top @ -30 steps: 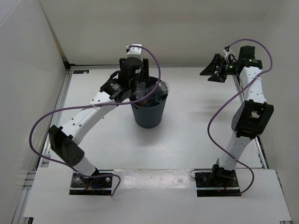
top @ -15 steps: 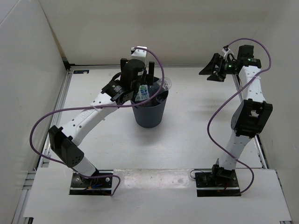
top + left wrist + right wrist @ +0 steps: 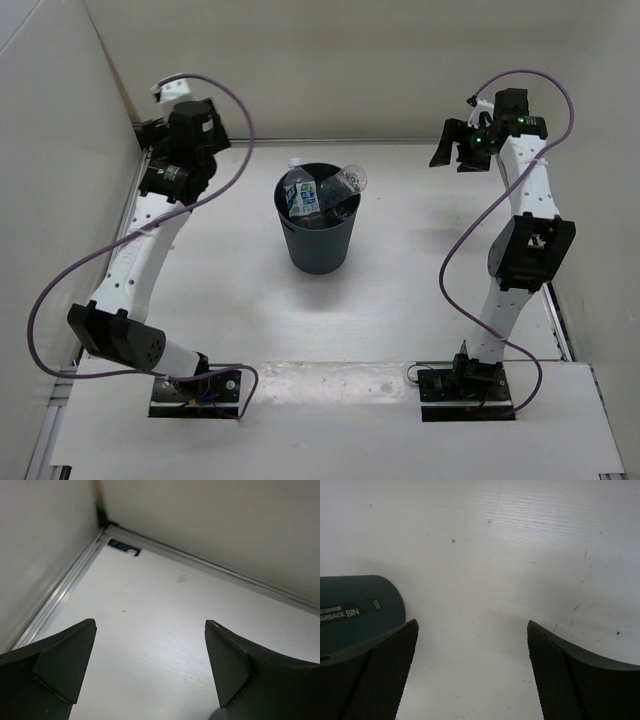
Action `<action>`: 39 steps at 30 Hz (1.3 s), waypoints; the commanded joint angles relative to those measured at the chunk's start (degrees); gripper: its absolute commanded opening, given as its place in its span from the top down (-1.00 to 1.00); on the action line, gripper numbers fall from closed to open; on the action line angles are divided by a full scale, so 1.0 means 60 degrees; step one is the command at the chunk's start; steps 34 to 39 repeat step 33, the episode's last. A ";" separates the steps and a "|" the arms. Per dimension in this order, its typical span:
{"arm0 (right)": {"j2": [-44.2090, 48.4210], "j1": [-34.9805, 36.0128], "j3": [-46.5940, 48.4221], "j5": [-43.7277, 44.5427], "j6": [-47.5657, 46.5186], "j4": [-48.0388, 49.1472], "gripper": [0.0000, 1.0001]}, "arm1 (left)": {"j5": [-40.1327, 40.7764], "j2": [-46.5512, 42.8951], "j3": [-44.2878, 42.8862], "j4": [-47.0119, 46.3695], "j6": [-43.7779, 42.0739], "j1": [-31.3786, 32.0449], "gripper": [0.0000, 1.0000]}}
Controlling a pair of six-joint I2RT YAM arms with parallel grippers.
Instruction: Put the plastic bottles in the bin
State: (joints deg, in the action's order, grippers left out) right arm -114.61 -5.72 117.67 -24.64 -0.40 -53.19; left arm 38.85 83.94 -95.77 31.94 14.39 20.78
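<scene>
The dark blue-grey bin (image 3: 318,240) stands mid-table, and a slice of its wall with a label (image 3: 355,597) shows in the right wrist view. Inside it a clear bottle with a blue label (image 3: 301,196) stands upright. A plain clear bottle (image 3: 349,181) leans over the far right rim. My left gripper (image 3: 172,128) (image 3: 150,625) is open and empty, raised over the table's far left corner. My right gripper (image 3: 452,152) (image 3: 472,624) is open and empty, raised at the far right. Other bottles are hidden.
White walls close the table at the back (image 3: 330,70) and left (image 3: 60,200). A metal rail (image 3: 60,597) runs along the left edge, with a small blue tag (image 3: 122,546) near the far corner. Purple cables loop from both arms.
My left gripper opened over the bin, leaving the blue-labelled bottle inside. It then swung away to the far left corner. The right arm barely shifted.
</scene>
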 commanded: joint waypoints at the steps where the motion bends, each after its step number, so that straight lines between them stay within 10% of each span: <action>1: -0.0059 -0.0219 0.0486 0.1236 -0.0183 -0.0335 -0.81 | -0.0746 -0.0206 0.0955 0.1925 0.1656 -0.1073 -1.00; 10: -0.0015 -0.0337 0.1087 0.1207 -0.0606 -0.0085 -0.81 | -0.1332 -0.2211 0.5365 -0.0781 0.2068 -0.2055 -1.00; 22: 0.0000 -0.0292 0.0941 0.1325 -0.0167 -0.0041 -0.81 | -0.3033 -0.2608 0.6804 -0.1908 0.1250 -0.2247 -1.00; 30: -0.0044 -0.0293 0.0999 0.0841 -0.0255 0.0016 -0.81 | -0.1509 -0.3502 0.9427 -0.7152 -0.1211 -0.1807 -1.00; 39: -0.0103 -0.0278 0.1043 0.0855 -0.0036 0.0119 -0.81 | -0.1466 -0.3225 0.9253 -0.7054 -0.1563 -0.1807 -1.00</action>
